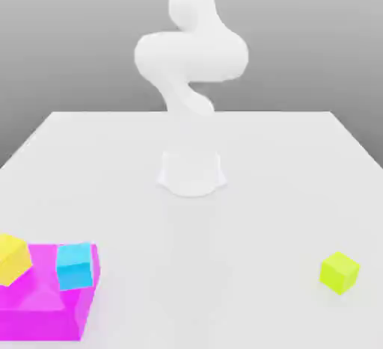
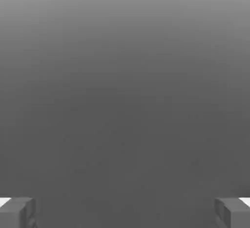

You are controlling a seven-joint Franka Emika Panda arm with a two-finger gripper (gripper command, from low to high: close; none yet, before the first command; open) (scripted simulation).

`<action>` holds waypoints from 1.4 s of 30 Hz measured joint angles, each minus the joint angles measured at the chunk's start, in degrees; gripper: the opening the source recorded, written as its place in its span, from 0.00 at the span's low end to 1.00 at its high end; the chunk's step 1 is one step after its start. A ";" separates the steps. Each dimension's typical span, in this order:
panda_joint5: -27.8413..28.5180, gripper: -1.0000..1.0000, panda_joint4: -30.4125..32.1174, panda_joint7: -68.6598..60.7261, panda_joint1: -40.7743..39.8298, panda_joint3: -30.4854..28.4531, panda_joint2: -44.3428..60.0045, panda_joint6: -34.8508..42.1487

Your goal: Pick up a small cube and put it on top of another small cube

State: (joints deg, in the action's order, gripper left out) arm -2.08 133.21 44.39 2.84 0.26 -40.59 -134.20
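End effector (image 2: 125,213) in hand view: fingers wide apart, one near each side edge, nothing between them, plain grey behind. Arm (image 1: 191,56) in exterior view: white, base (image 1: 191,174) on the white surface (image 1: 187,265), behind the cubes as seen there, body going up and out through the top edge of that view. Lime cube (image 1: 339,273) sits directly on the surface, toward the exterior view's right, near the front, well apart from everything else. It's turned so a vertical edge faces the camera; top face and two side faces visible, top brighter, plain matte. Magenta block (image 1: 41,325) is at the exterior view's left, front corner area, cut off by the frame edge, much larger than any cube. Two cubes are with it. Cyan cube (image 1: 74,267): at the block's side nearer the exterior view's right, close to that edge, one broad face toward the camera, lighter top. Yellow cube (image 1: 11,259): farther to the exterior view's left, partly cut off by the frame, looks tilted, warmer yellow than the lime one. Cyan and yellow are apart, magenta showing between them. Cyan and lime look similar in size. Lime is not stacked on anything, and nothing is on top of it. Cyan and yellow have bare tops too, as far as the frame shows. Wall (image 1: 299,34) behind is plain grey, shading darker toward the surface's far edge.
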 joint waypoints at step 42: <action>7.78 0.00 13.94 6.19 25.55 7.92 53.89 -26.06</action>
State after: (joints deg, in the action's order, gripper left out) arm 5.70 147.15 50.58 28.40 8.18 13.30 -160.26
